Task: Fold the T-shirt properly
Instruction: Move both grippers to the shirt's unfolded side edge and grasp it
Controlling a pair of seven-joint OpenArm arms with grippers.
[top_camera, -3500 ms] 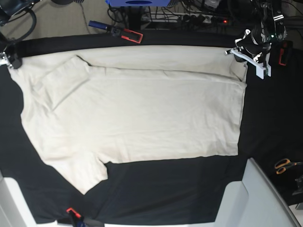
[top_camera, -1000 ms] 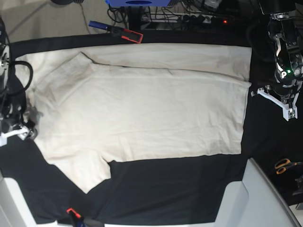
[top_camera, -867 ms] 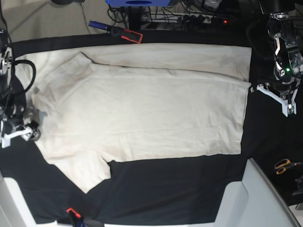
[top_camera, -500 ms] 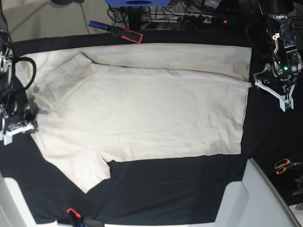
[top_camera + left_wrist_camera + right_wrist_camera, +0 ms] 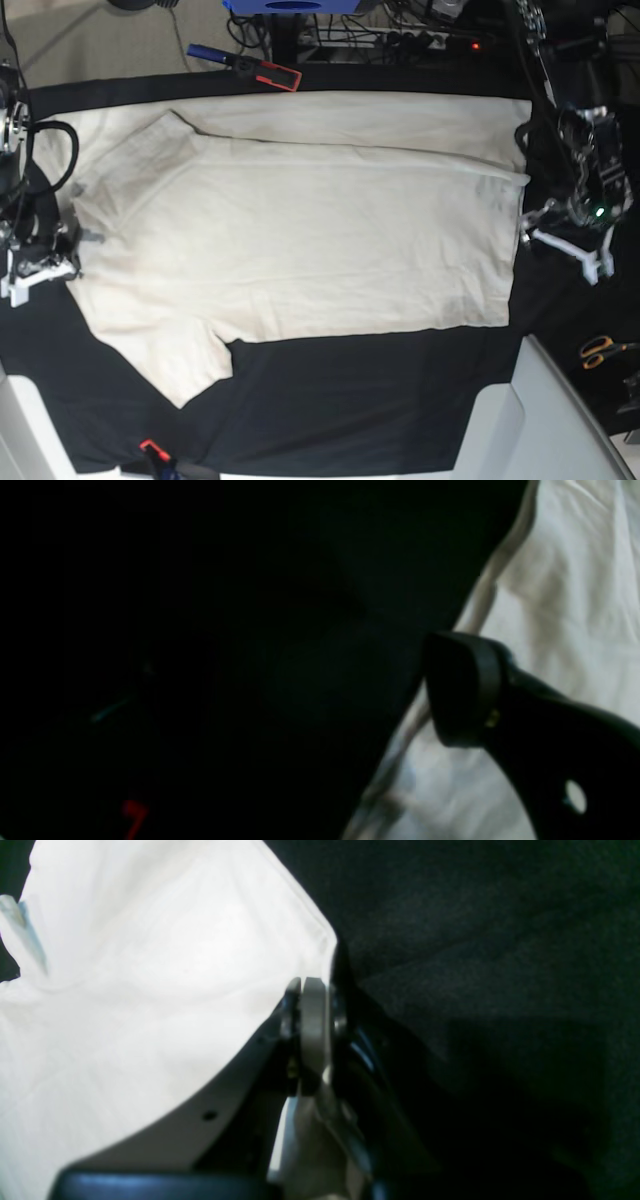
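From the base view I see the T-shirt spread flat across the black table cloth, filling most of its middle. A long strip along the far edge is folded over onto the body. One sleeve points toward the near left corner; the other is folded in near the far left corner. The hem runs along the right side.

My right gripper is at the left edge of the cloth, on the shirt's collar-side edge. Right wrist view: its jaws are clenched tight on a corner of the cream fabric, the cloth pinched between the pads and pulled up a little from the black surface.

My left gripper sits at the right edge, just beside the hem. In the left wrist view one dark finger hangs over the hem line where cream fabric meets black cloth; the other finger is dim against the black cloth on the left. Jaws released wide, nothing between them.

Off the shirt: a blue-and-red clamp at the far edge, orange-handled scissors at the right edge, a small red clip at the near edge.
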